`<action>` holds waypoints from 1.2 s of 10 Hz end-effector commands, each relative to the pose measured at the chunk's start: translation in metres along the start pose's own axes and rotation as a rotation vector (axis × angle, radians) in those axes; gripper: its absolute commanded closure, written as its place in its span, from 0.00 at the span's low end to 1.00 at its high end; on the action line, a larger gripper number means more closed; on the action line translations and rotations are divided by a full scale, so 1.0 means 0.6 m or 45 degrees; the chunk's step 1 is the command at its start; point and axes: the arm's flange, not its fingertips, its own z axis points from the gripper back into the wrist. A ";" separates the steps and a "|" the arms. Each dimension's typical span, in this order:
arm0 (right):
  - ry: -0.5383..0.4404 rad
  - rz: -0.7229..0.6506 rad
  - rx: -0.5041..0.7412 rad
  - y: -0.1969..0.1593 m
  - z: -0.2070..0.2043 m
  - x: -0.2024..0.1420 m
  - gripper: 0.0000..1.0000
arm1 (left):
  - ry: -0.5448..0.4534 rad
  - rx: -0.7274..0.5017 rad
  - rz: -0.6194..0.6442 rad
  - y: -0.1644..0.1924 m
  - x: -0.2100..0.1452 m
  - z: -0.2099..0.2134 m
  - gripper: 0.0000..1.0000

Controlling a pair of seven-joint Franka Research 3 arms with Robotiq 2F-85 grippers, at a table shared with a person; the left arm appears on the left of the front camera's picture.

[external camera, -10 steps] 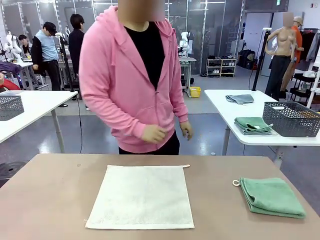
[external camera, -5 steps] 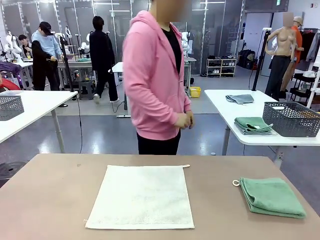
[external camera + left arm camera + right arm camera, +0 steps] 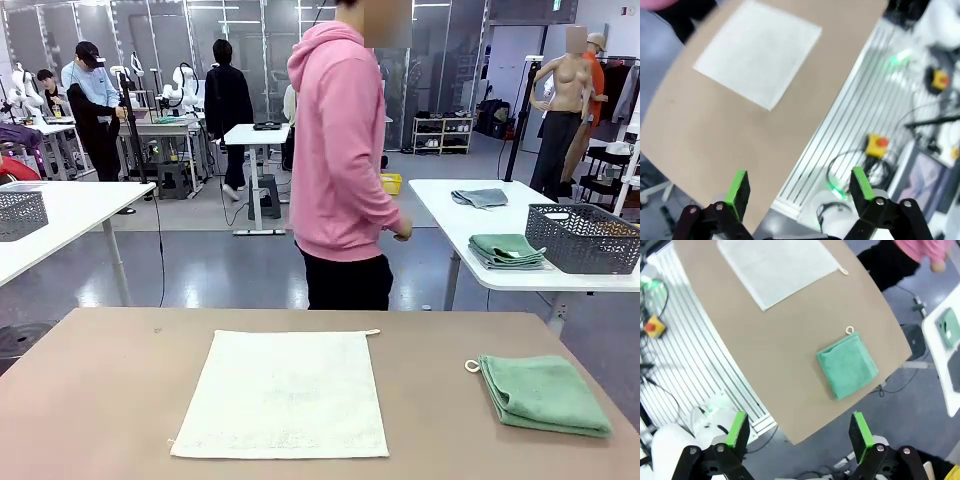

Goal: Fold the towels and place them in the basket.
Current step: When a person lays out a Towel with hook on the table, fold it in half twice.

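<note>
Brown table [image 3: 110, 380] in a busy lab, and on it lie two towels. The cream towel [image 3: 282, 393] is spread out flat and square at the middle, its loop at the far right corner, with no fold in it. The green towel [image 3: 543, 392] sits well apart from it near the table's right end, folded into a neat stack of layers with its loop pointing towards the cream one.

A wire basket [image 3: 583, 238] stands on a white table [image 3: 450, 205] off to the right, across a gap of floor from the brown one. A folded green cloth lies just beside it, and whether anything is inside it I cannot tell.

The left gripper [image 3: 799, 181] hangs high over the table's near edge with its fingers spread wide and nothing between them. The right gripper [image 3: 798, 422] hangs high over the right end, likewise spread and empty, looking down on the green towel.

A person [image 3: 345, 160] in a pink hoodie stands beyond the far edge, side-on and facing the white table, hands off the towels.

By my reading the job is at an early stage. One towel looks folded, the cream one has yet to be folded, and both have yet to go into the basket.
</note>
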 end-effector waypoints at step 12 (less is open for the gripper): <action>0.255 0.471 0.036 0.104 -0.313 0.085 0.00 | 0.306 -0.086 -0.397 0.058 0.038 -0.294 0.00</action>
